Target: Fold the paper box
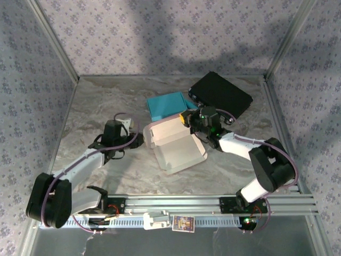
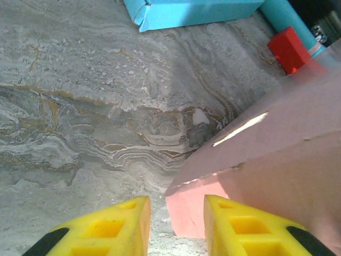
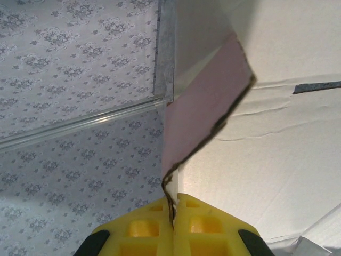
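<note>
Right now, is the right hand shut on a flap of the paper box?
Yes, the right hand has its yellow fingers pressed together on the edge of a pink flap of the paper box.

paper box (image 1: 176, 144) sits mid-bench (image 1: 96, 112), hinged lid toward the back. closed carton (image 1: 169, 105) is directly behind it; touching or just apart, can't tell. flat case (image 1: 221, 96) is right of the carton, toward the bench's back-right corner. left claw (image 1: 139, 141) is at the box's left side, with a box flap corner lying between its fingers (image 2: 106, 229). right claw (image 1: 187, 118) is at the box's back-right corner, between box and case, box wall edge in its jaws. small card (image 1: 183, 223) is on the front rail between the arm bases.
</note>
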`<state>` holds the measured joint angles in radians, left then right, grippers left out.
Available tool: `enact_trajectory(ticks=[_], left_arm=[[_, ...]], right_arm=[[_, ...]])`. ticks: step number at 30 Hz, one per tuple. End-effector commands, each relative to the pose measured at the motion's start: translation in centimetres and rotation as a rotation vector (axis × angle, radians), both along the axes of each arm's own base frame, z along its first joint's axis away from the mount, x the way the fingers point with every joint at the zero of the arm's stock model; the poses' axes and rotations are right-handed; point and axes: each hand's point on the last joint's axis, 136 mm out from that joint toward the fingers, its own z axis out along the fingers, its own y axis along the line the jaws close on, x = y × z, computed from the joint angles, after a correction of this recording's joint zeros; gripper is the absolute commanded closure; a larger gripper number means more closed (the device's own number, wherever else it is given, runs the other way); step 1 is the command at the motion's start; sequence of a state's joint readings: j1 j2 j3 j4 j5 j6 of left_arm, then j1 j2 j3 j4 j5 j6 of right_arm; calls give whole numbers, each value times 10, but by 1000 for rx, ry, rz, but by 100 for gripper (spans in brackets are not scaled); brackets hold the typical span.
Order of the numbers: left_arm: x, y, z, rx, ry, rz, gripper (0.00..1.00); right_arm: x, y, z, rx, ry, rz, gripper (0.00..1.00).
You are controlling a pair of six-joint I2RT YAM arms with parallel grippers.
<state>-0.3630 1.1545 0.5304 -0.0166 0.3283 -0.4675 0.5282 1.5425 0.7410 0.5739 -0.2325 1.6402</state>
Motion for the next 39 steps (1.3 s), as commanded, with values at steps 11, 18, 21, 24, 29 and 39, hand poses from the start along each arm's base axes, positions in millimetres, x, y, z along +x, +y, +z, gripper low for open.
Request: enact_trajectory(ticks=[11, 18, 21, 24, 29, 39], left_arm=[[3, -24, 16, 84, -119, -172, 65], [-7, -29, 3, 117, -101, -207, 64], [-7, -32, 1, 136, -106, -216, 63], [-9, -37, 2, 148, -119, -222, 61], [-12, -38, -4, 186, -128, -196, 59], [-11, -43, -8, 164, -133, -167, 60]], right_arm=[[-4, 5, -8, 8, -32, 46, 100], [-10, 9, -14, 23, -36, 60, 100], [-10, 8, -14, 20, -34, 53, 100], [-10, 9, -12, 21, -42, 54, 100], [-10, 9, -10, 25, -54, 48, 100], [-20, 12, -16, 12, -72, 70, 100]])
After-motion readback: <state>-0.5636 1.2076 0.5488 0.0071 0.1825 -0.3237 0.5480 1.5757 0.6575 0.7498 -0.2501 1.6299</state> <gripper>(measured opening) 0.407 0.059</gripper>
